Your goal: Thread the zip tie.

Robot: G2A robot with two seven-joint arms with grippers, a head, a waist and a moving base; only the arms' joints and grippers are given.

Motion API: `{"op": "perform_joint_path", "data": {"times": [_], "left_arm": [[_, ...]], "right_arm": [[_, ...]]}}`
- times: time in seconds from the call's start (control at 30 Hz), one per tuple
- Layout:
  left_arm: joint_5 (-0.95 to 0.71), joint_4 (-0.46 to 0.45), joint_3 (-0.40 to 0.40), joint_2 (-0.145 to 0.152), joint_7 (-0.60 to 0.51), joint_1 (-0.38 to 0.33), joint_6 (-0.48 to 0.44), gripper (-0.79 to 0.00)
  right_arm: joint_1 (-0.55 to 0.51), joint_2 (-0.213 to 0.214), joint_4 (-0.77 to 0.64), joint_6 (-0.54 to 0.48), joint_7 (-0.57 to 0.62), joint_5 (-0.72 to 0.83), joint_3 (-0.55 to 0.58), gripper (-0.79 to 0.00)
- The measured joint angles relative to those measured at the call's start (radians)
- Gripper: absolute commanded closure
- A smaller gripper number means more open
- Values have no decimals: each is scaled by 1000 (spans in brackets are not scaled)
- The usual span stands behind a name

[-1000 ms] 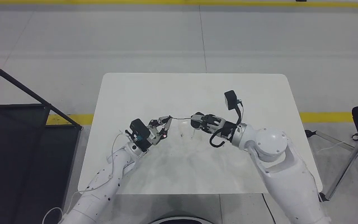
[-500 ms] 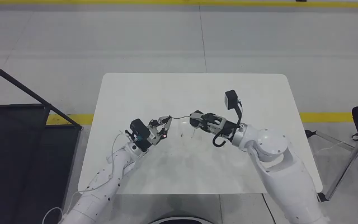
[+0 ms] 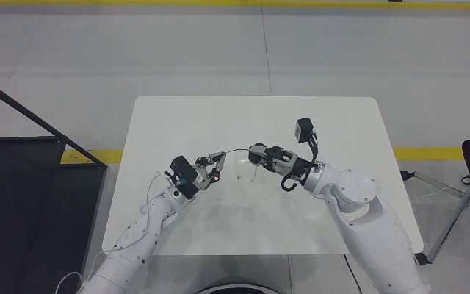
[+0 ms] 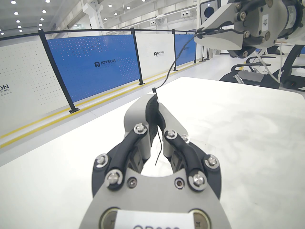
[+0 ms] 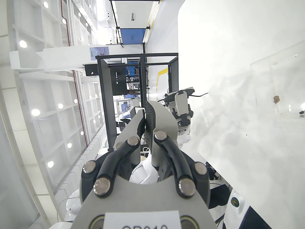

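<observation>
Black plastic and wire-thin, the zip tie [image 4: 154, 90] is strung in the air above the white rectangular table [image 3: 330, 125]. The left gripper [image 4: 155, 103] has its fingers pressed together on the strap just below the small square head, and the right gripper [image 4: 199, 33] pinches the far end. The step in hand looks like lining up for threading. The next move calls for curling the free end round to the head's slot without twisting the limp strap.

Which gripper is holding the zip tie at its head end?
The left gripper: the zip tie's square head sits just past its shut jaws. The right gripper pinches only thin strap.
</observation>
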Motion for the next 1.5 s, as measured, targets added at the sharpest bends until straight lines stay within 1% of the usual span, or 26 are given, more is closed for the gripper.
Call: {"op": "perform_joint_path", "data": {"times": [0.33, 0.43, 0.6, 1.2, 1.5], "left_arm": [[-1, -1, 0, 0, -2, 1, 1, 0], [-14, -23, -5, -1, -24, 12, 13, 0], [-31, -40, -19, -1, -25, 24, 23, 0], [-40, -41, -28, -6, -13, 28, 26, 0], [-10, -41, -27, -6, -7, 29, 15, 0]], "right_arm": [[46, -1, 5, 90, 18, -73, -39, 0], [54, -2, 5, 104, 14, -81, -47, 0], [62, -2, 7, 120, 18, -94, -53, 0], [132, -5, 16, 254, 44, -215, -124, 0], [147, -8, 21, 274, 43, -227, -138, 0]]}}
